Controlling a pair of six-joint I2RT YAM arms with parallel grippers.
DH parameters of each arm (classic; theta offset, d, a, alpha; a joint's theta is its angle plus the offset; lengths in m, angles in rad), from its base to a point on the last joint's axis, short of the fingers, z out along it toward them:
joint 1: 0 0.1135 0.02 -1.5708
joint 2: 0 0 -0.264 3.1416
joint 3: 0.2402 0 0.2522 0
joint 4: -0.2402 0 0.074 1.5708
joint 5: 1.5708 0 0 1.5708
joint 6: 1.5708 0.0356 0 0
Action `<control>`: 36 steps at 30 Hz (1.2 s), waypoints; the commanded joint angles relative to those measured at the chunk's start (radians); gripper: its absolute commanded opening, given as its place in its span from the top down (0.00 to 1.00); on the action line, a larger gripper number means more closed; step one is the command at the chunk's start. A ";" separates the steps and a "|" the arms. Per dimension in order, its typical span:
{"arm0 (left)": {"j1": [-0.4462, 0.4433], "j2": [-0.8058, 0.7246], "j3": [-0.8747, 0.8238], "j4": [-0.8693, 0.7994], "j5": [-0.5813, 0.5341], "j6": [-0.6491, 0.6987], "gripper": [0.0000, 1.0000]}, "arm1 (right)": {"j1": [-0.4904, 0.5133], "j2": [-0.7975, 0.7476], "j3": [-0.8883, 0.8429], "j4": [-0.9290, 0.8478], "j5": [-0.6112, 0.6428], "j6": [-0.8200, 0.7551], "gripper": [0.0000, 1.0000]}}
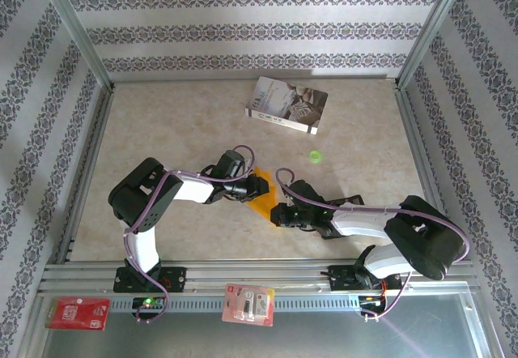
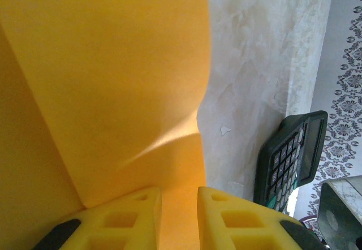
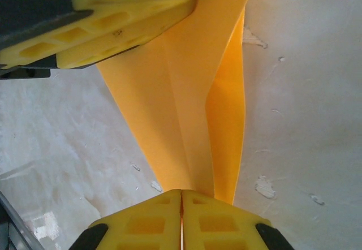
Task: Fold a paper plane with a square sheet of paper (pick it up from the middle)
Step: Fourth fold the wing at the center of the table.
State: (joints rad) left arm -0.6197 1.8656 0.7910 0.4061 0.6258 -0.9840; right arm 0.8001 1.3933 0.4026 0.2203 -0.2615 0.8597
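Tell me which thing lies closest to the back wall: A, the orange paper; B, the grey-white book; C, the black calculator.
B: in the top view the grey-white book lies nearest the back wall, farther back than the small green object.

Yellow ribbed fingers of right gripper pressed together, pinching narrow end of folded orange-yellow paper sheet. Sheet widens ahead of pincer, long crease down middle, right flap raised. Far ahead-left, left gripper's yellow fingers stand part open at sheet's wide end. Mottled beige tabletop beneath.
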 commanded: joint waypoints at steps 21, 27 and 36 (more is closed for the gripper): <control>0.021 0.019 -0.027 -0.039 -0.039 0.007 0.77 | -0.015 0.032 -0.048 0.024 0.011 -0.008 0.91; 0.023 0.019 -0.029 -0.041 -0.043 0.010 0.77 | -0.015 0.037 -0.086 0.028 0.024 -0.006 0.91; 0.023 0.027 -0.029 -0.040 -0.043 0.011 0.77 | -0.033 -0.051 -0.066 0.021 -0.012 0.002 0.90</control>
State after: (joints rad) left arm -0.6193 1.8656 0.7910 0.4061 0.6254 -0.9840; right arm 0.7826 1.3819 0.3485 0.2970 -0.2646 0.8604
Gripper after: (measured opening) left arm 0.231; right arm 0.100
